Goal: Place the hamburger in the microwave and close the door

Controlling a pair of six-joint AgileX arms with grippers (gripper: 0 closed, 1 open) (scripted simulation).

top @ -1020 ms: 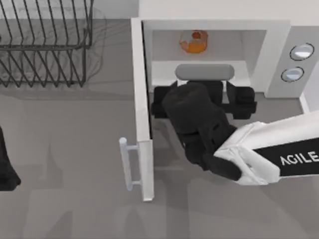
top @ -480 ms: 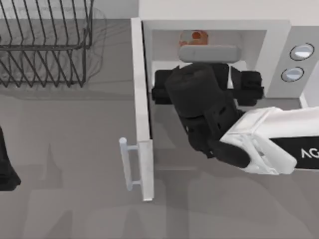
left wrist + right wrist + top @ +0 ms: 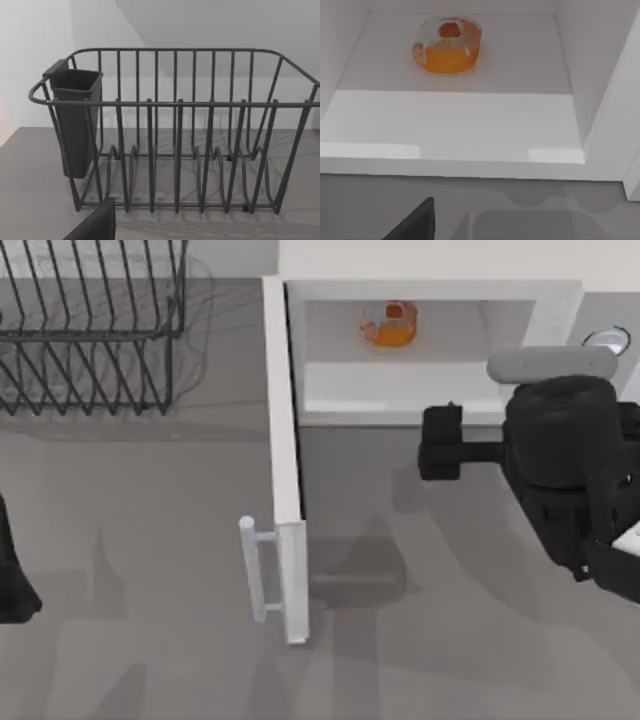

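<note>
Left arm [image 3: 12, 580]: parked at the tabletop's left edge, a dark shape low against that side. Whether its jaws stand apart or together cannot be told.

Wire rack [image 3: 95, 325]: black, at the tabletop's far-left corner, well apart from the microwave. The left wrist view faces it squarely, with a dark cup-shaped holder [image 3: 75, 125] hung on one end.

Door [image 3: 285, 460]: white panel swung fully open, standing edge-on from the microwave's left front corner toward the near edge. Its pale bar handle [image 3: 252, 570] sits at the free end, on the side facing the tabletop's left.

Microwave [image 3: 430, 285]: white box along the tabletop's far edge, right of centre, cavity open to the front.

Hamburger [image 3: 388, 325]: small orange-yellow item with a reddish spot on top, resting on the cavity floor toward the back, left of the cavity's middle. The right wrist view looks straight in at it [image 3: 447, 45].

Right gripper [image 3: 470, 445]: outside the cavity, low over the tabletop before the microwave's right front corner. The dark wrist is bent over, the arm reaching in from the right edge. Its jaws' state cannot be told.

Knob [image 3: 605, 338]: silvery-blue, on the microwave's grey right panel, partly covered by the arm.
</note>
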